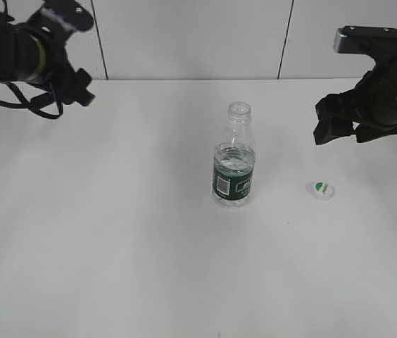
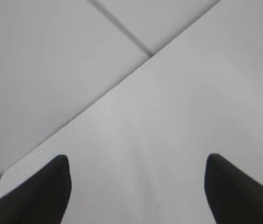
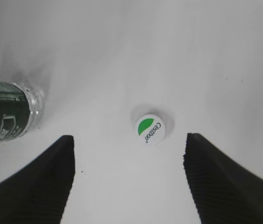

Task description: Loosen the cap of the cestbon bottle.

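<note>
Between our right gripper's [image 3: 129, 182] spread fingers, the cap [image 3: 149, 129] lies top up on the table [image 1: 114, 246], ahead of the tips and well below them; nothing is held. To that gripper's left stands the cestbon bottle [image 1: 234, 163], upright, long axis vertical, its neck bare. We judge the cap already off, so the loosening looks done. Our left gripper [image 2: 138, 196] is also spread and empty, raised far off on the bottle's other side. If anything follows, our right arm is much the nearer to both cap and bottle.
</note>
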Robot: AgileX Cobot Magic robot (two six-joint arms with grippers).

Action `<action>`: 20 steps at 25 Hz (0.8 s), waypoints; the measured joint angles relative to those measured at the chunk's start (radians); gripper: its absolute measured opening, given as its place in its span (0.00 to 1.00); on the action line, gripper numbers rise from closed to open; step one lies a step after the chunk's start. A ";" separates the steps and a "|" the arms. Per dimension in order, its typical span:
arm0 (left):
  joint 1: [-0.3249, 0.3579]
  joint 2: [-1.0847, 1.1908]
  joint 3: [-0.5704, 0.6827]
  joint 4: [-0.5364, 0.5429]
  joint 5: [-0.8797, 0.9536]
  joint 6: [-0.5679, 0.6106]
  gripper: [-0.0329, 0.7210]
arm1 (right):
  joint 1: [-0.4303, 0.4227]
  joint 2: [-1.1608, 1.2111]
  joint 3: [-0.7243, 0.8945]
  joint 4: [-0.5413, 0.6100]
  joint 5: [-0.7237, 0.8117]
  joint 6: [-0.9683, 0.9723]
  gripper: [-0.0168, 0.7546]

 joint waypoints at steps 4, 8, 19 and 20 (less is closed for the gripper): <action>0.001 -0.050 0.001 -0.267 0.168 0.158 0.76 | 0.000 -0.025 0.000 -0.001 0.046 -0.009 0.74; 0.002 -0.119 0.001 -0.605 0.233 0.439 0.76 | 0.000 -0.068 0.000 -0.013 0.092 -0.017 0.74; 0.002 -0.273 0.001 -1.137 0.496 0.898 0.75 | 0.000 -0.222 0.001 -0.125 0.278 -0.020 0.74; 0.003 -0.281 0.001 -1.169 0.512 0.912 0.75 | 0.000 -0.239 0.001 -0.134 0.294 -0.020 0.74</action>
